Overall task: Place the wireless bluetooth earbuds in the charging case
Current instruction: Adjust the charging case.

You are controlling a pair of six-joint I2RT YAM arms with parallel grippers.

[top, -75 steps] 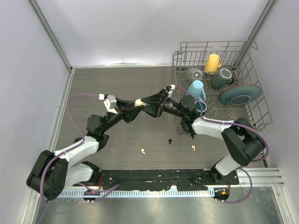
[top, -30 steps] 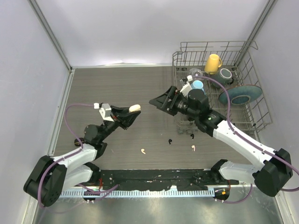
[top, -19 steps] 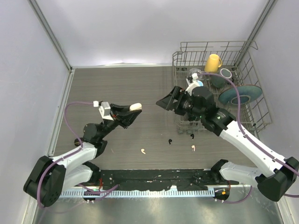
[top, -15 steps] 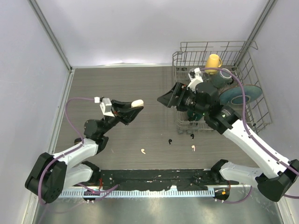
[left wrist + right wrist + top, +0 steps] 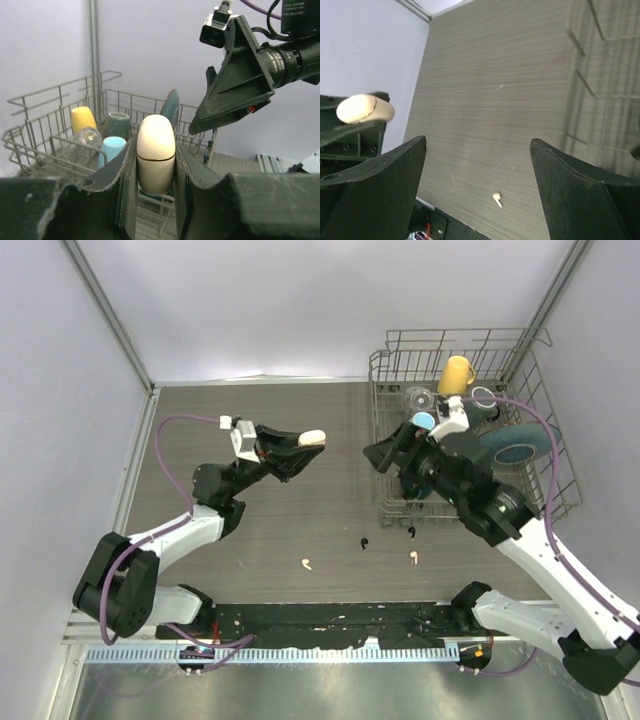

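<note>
My left gripper (image 5: 305, 445) is shut on the cream-white charging case (image 5: 311, 438), held in the air above the table with its lid closed. In the left wrist view the case (image 5: 156, 152) stands upright between the two pads. My right gripper (image 5: 385, 452) is open and empty, raised beside the dish rack and facing the case. On the table lie two white earbuds (image 5: 306, 564) (image 5: 413, 557) and two black earbuds (image 5: 364, 542) (image 5: 411, 531). The right wrist view shows the wide-open gripper (image 5: 476, 145), one white earbud (image 5: 497, 199) far below, and the case (image 5: 365, 109) at the left.
A wire dish rack (image 5: 555, 475) stands at the back right with a yellow mug (image 5: 456, 375), a blue mug (image 5: 423, 422), a dark green mug (image 5: 480, 400), a glass (image 5: 418, 397) and a teal plate (image 5: 520, 445). Walls close in the left, back and right sides.
The two grippers, close together at the case 2.5 s ago, have drawn apart. My left gripper has lifted the case up and away; my right arm has risen and pulled back towards the rack.
</note>
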